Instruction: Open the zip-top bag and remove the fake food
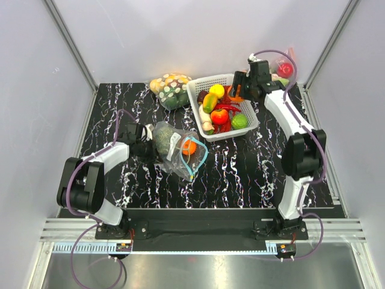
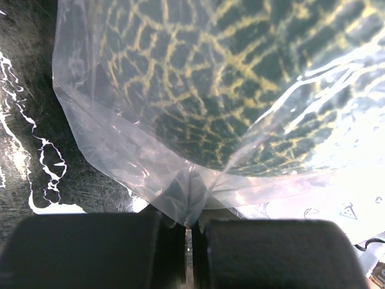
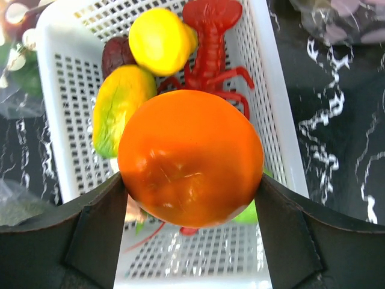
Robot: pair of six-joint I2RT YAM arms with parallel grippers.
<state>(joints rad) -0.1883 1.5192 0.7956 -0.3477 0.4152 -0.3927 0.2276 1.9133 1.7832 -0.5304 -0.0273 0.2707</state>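
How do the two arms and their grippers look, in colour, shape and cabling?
The left arm and the right arm have white links between chunky black joint housings. A purple cable loops along each arm. The left gripper and the right gripper have broad, plain black fingers, and no markings are visible on them.
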